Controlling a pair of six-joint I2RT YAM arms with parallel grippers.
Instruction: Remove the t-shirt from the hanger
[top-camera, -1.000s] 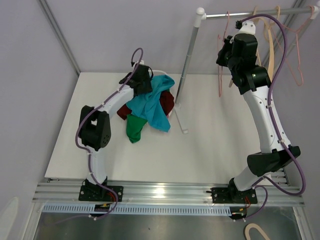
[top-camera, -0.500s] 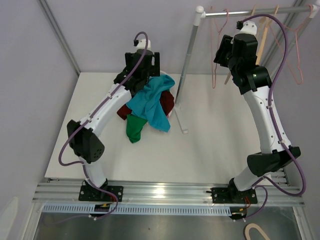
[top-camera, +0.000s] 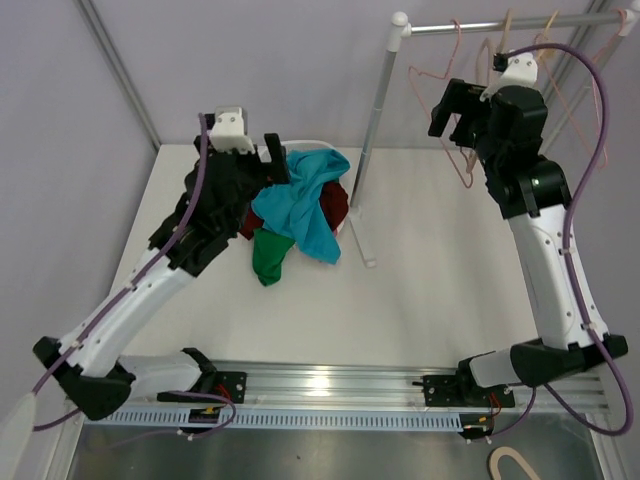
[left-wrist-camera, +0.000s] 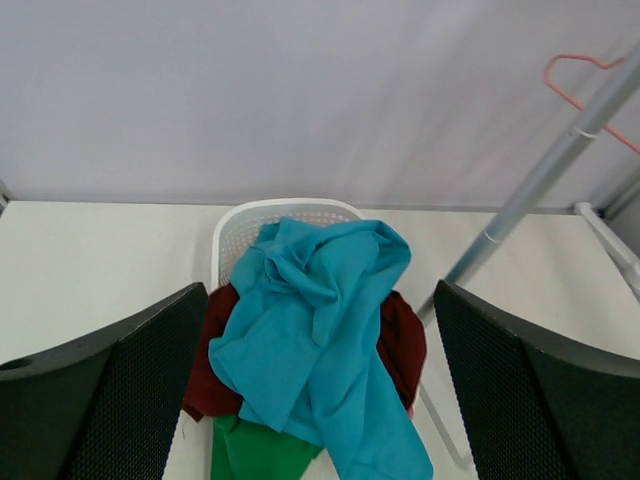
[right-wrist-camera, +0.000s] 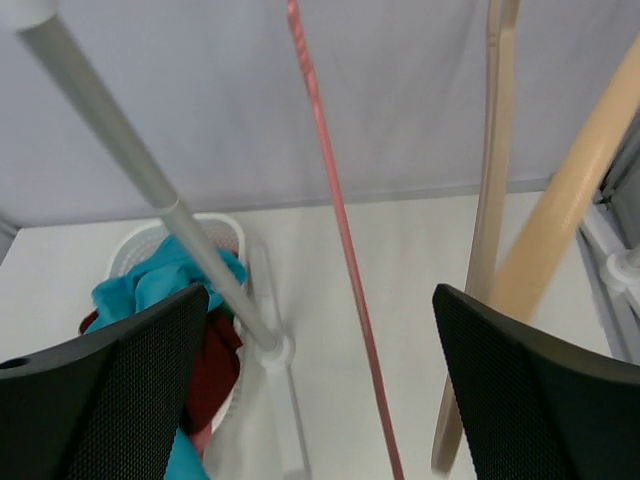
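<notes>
The teal t-shirt (top-camera: 300, 205) lies crumpled on top of a pile in a white basket (left-wrist-camera: 250, 215), off any hanger. It also shows in the left wrist view as the teal t-shirt (left-wrist-camera: 320, 330). My left gripper (top-camera: 265, 165) hovers just left of and above the pile, open and empty (left-wrist-camera: 320, 295). A pink wire hanger (top-camera: 455, 110) hangs bare on the rail. My right gripper (top-camera: 458, 115) is up beside it, open. The pink wire (right-wrist-camera: 335, 220) runs between its fingers untouched.
A dark red garment (top-camera: 335, 205) and a green one (top-camera: 270, 255) lie under the teal shirt. The rail's grey post (top-camera: 375, 110) stands on a foot (top-camera: 360, 240) right of the basket. Wooden hangers (right-wrist-camera: 495, 200) hang right of the pink one.
My left gripper has opened, risen and pulled back left from the pile, leaving the teal shirt there. My right gripper has opened and shifted right; the pink hanger has swung.
</notes>
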